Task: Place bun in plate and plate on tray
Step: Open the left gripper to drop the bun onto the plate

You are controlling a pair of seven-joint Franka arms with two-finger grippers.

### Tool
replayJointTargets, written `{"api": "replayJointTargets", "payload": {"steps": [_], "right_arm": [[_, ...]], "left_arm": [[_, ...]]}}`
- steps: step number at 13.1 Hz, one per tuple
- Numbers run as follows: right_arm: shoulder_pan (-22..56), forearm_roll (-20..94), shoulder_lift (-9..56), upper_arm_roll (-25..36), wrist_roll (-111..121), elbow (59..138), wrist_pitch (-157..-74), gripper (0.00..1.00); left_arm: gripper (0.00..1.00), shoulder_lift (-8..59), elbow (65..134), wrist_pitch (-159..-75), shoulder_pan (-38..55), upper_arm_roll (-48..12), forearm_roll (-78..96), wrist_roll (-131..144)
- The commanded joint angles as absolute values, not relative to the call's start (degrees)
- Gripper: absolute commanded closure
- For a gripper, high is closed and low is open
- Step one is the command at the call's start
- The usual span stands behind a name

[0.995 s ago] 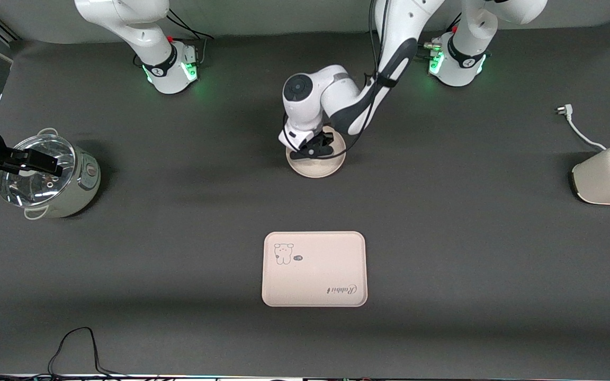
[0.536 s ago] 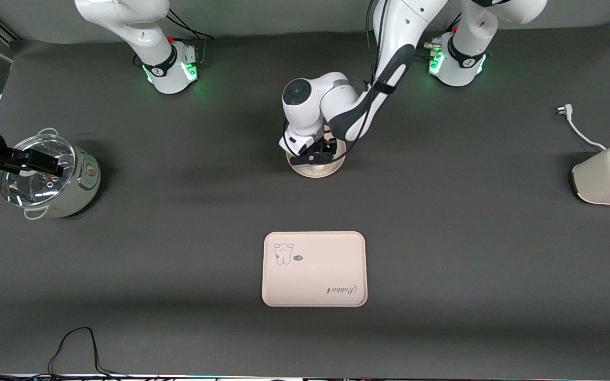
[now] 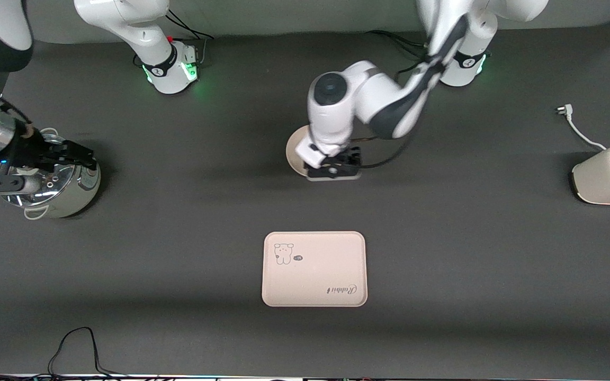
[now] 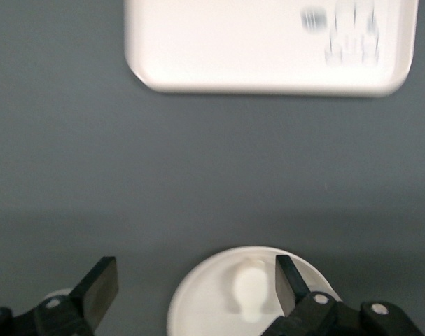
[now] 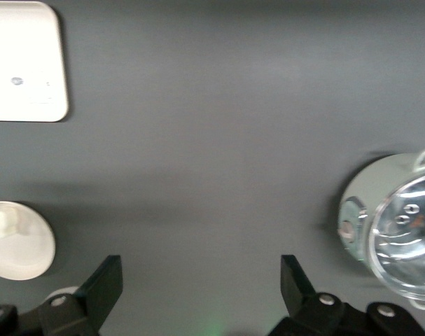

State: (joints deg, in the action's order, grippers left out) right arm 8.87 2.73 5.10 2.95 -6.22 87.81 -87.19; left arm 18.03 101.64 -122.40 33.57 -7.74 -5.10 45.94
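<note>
The left tool (image 3: 333, 168) has shifted off the plate (image 4: 219, 297), fingers spread, bun (image 4: 251, 294) apparently released inside; right tool (image 5: 198, 294), spread, waits over the pot (image 3: 66, 185).

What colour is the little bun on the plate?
The bun is off-white, nearly matching the cream plate. The left wrist view shows it best.

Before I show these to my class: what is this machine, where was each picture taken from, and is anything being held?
Two robot arms share a dark table. One picture looks down from across the table; two come from wrist cameras. The left gripper hangs open over the plate, holding nothing. The bun lies in the plate. The tray sits nearer the front camera. The right gripper is open beside a glass-lidded pot. A toaster stands at the left arm's end.
</note>
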Motion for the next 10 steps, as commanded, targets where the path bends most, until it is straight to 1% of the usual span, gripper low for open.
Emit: {"api": "replayJointTargets", "payload": {"steps": [1,2,3,4,6,8,10], "right_arm": [[14.83,3.69,3.52,3.25,-13.16,89.56,-88.24,0.0],[18.07,3.69,3.69,3.25,-16.66,89.65,-89.37,0.0],[21.59,3.69,4.39,3.25,-21.48,89.56,-90.6,0.0],[25.45,4.47,5.09,3.16,-27.01,89.65,-92.09,0.0],[33.71,5.62,7.55,3.16,-37.31,89.21,-95.52,0.0],[40.92,5.8,9.92,3.08,-42.95,88.6,-98.6,0.0],[47.17,5.71,11.68,3.08,-47.97,88.59,-100.8,0.0]], "left_arm": [[0.0,7.41,104.5,-116.39,24.39,-4.22,-2.46,30.39],[0.0,5.12,104.41,-115.5,18.69,-3.09,-2.37,24.06],[0.0,2.84,104.5,-115.31,15.94,-0.38,-2.29,18.08],[0.0,1.07,104.41,-114.88,15.3,2.61,-2.46,12.97],[0.0,-2.53,104.24,-110.76,15.03,8.85,-2.46,7.31],[0.0,-4.74,104.06,-107.51,14.94,10.37,-4.2,6.77],[0.0,-6.32,103.63,-101.2,14.94,10.46,-7.55,6.68]]}}
